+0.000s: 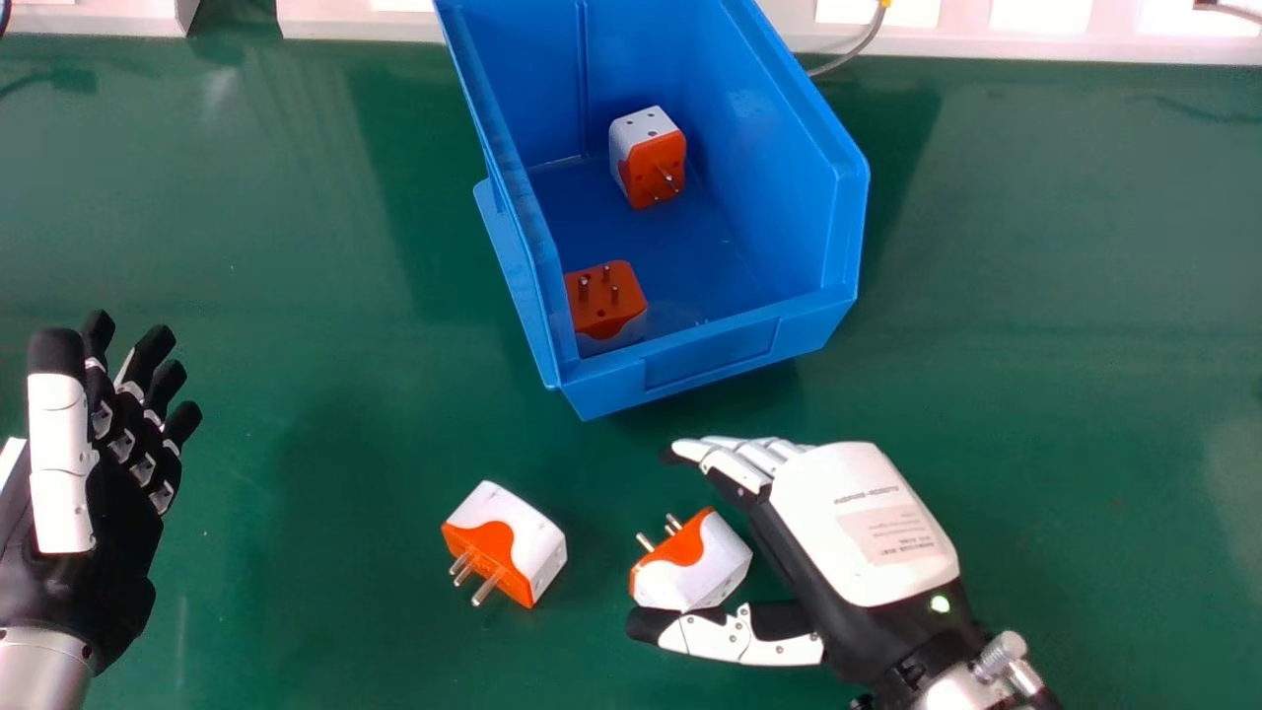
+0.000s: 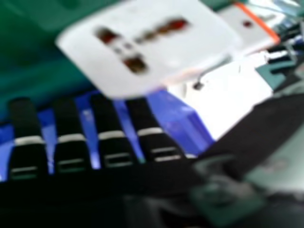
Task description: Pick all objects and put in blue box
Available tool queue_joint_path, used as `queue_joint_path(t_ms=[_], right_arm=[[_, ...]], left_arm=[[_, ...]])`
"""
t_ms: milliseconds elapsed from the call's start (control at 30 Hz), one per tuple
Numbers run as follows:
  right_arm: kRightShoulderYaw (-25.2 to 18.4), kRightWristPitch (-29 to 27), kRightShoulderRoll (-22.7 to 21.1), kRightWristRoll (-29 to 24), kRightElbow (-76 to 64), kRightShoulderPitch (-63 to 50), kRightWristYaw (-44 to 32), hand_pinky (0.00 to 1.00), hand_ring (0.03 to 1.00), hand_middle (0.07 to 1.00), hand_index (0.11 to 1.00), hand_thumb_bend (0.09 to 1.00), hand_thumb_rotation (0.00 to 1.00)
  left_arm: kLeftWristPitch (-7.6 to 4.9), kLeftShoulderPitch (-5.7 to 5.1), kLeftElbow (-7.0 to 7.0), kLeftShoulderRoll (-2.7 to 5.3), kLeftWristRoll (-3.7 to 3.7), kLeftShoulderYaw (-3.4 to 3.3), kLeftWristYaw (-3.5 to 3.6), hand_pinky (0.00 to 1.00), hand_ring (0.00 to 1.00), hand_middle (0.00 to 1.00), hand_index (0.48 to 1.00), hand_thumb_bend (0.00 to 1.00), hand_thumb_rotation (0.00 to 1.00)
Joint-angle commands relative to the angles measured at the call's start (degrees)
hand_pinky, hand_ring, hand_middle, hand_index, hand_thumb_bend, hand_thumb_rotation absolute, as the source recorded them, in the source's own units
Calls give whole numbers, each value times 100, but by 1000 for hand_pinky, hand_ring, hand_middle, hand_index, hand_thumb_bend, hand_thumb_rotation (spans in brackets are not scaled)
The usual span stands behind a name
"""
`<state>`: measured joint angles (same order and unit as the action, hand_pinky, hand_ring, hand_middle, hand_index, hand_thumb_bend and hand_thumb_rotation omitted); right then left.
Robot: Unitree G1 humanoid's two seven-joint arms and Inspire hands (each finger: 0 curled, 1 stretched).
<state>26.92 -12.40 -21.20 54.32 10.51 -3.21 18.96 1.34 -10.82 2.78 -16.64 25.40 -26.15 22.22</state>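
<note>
Black and white, the robot's right hand (image 1: pixel 868 523) is low over the green surface (image 1: pixel 296 394), its fingers straight and thumb apart, a white and orange plastic plug adapter (image 1: pixel 695 567) between them. Near that adapter, on the surface, sits a second adapter (image 1: pixel 508 542); farther left, the left hand (image 1: pixel 99 493) is open. Beyond, a blue plastic box (image 1: pixel 710 360) holds a third adapter (image 1: pixel 606 301) at its near left corner and a fourth adapter (image 1: pixel 648 158) farther back.
</note>
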Motion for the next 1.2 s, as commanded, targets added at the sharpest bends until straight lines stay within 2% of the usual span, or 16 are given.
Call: queue_joint_path(t_ms=[0,133,267,333,467,567,667,833,967,1033,1167], right_arm=[[38,6,23,56,106,160,145,646,746,783,798,520,852],[139,80,49,119,360,309,179,643,743,778,797,523,848],[231,152,75,183,562,423,223,646,747,783,805,520,880],[279,185,83,212,638,464,270,642,743,779,801,521,879],[404,263,94,308,831,562,351,636,737,773,801,508,828],[490,337,80,356,896,612,345,639,739,775,804,495,786],[569,401,57,375,943,652,321,640,741,774,803,479,794],[667,449,17,407,1031,676,383,639,738,771,794,480,767],[757,463,-21,469,1139,708,469,631,731,764,783,479,753],[785,436,-41,499,1196,713,575,628,728,762,780,476,762],[808,415,-62,458,1253,696,598,633,729,762,777,483,715]], left_arm=[[-77,26,-128,-24,31,-37,4,1000,1000,995,995,874,965],[-58,33,-137,-37,49,-47,10,1000,1000,991,993,873,971],[-6,8,-221,-21,72,-57,-31,1000,1000,987,990,865,971],[4,20,-210,-28,104,-64,-1,1000,1000,987,990,860,971],[52,46,-203,-33,179,-77,10,1000,1000,988,990,852,969],[15,33,-208,-57,149,-55,8,1000,1000,990,991,850,974],[1,38,-199,-74,122,-44,2,1000,1000,992,995,854,983],[35,56,-209,-74,137,-52,-24,1000,1000,993,992,860,979],[14,57,-193,-97,135,-52,14,1000,1000,996,996,861,980],[55,54,-220,-98,120,-47,-30,1000,1000,999,999,868,980],[-18,68,-179,-92,124,-43,20,1000,1000,1000,1000,859,981]])
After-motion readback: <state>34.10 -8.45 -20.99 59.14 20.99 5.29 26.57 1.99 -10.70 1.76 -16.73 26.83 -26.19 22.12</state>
